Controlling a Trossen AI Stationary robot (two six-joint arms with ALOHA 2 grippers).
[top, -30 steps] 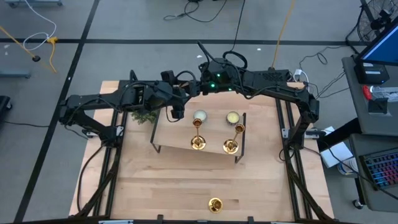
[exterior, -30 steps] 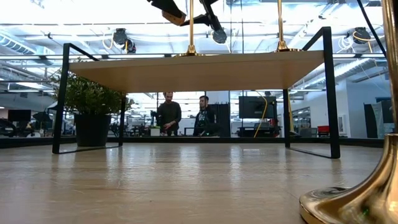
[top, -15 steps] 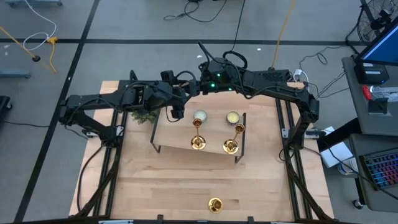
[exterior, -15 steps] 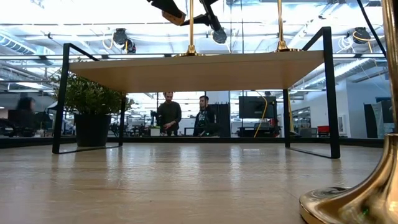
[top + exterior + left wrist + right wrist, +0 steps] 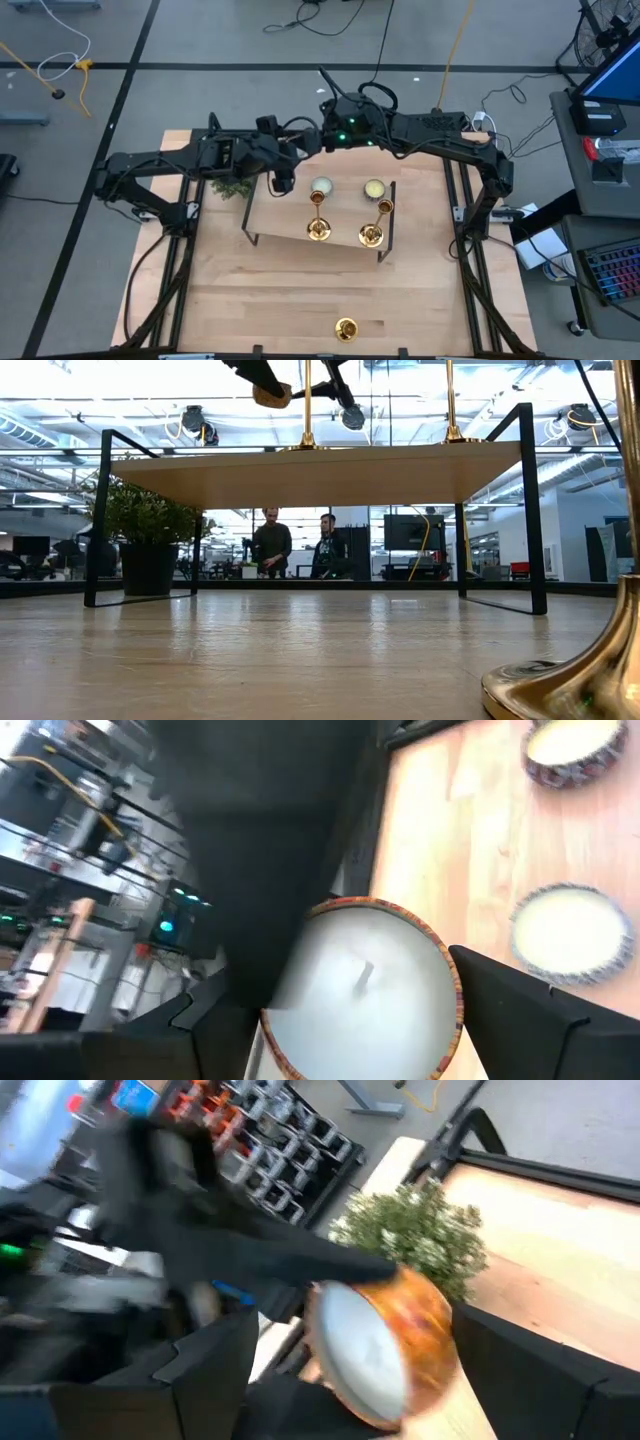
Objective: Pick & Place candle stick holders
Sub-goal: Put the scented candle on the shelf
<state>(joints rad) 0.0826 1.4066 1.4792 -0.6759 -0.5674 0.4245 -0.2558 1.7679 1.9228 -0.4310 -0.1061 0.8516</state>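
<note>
While the left claw [image 5: 283, 181] hangs over the back-left part of the shelf [image 5: 282, 224], its fingers are closed on a tealight [image 5: 360, 988], gripping it across the rim. The right claw [image 5: 352, 1398] waits just beside it above the shelf's back edge, fingers spread wide and empty. Two holders [image 5: 318, 228] [image 5: 370, 236] stand upright near the shelf's front edge, each with a loose tealight [image 5: 321, 186] [image 5: 374, 187] behind it. The third holder [image 5: 345, 328] stands alone near the front edge of the tabletop [image 5: 250, 300], well apart from both claws. A plant [image 5: 232, 187] sits off the shelf's back-left corner.

The step in hand appears to be setting down the carried tealight. To do it well:

- Keep the tealight level, since a tilted one would land on its rim.
- Lower it onto bare shelf surface, clear of the nearer holder's thin stem. A brush from a finger could topple that holder.
- Release only once the base rests flat.
- Lift the claw straight up afterwards.

The right claw is best kept back until the left arm clears, as the two work close together.
</note>
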